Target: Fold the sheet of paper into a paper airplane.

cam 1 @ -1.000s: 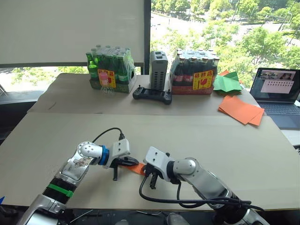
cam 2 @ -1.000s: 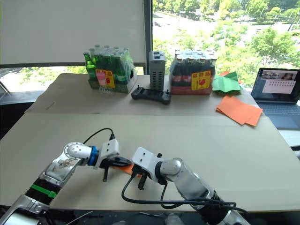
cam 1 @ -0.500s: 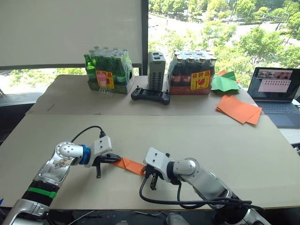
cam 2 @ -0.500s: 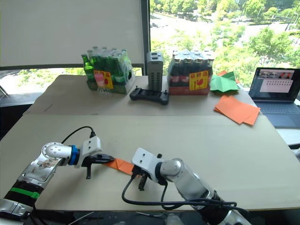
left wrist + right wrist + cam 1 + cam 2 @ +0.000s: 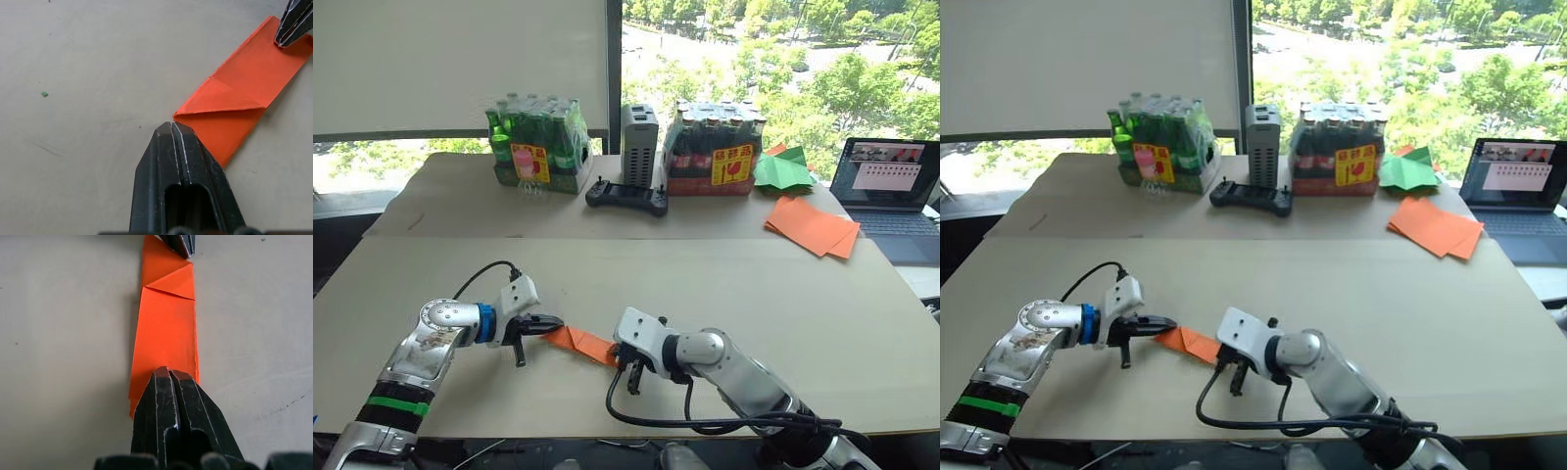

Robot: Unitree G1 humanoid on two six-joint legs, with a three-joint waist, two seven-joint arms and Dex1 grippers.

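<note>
- Paper airplane (image 5: 579, 342): narrow folded orange strip, lower centre of the left eye frame, lying flat on the tan table (image 5: 724, 284) between the two grippers.
- Change: a second ago both grippers were bunched together over it with only a scrap of orange showing; now the left arm has swung out toward the frame's left and most of the strip's length is exposed.
- Left gripper (image 5: 546, 322): fingers pressed together, tip touching the strip's left, pointed end; left wrist view shows the closed tip right at the corner of the diagonal fold (image 5: 230, 100). Whether it pinches paper or just presses on it is not clear.
- Right gripper (image 5: 168, 373): fingers closed, tip resting on the strip's other end; same pinch-or-press doubt.
- Meaning: looks like a crease-flattening or stretching pass, paper already folded slim, so the task seems late stage.
- Next likely needs wings opened or a release; risk is the thin paper sliding or tearing if the ends are pulled apart.
- Upper right of frame: pile of orange sheets (image 5: 815, 227), green paper shape (image 5: 785, 171), laptop (image 5: 886, 191); untouched.
</note>
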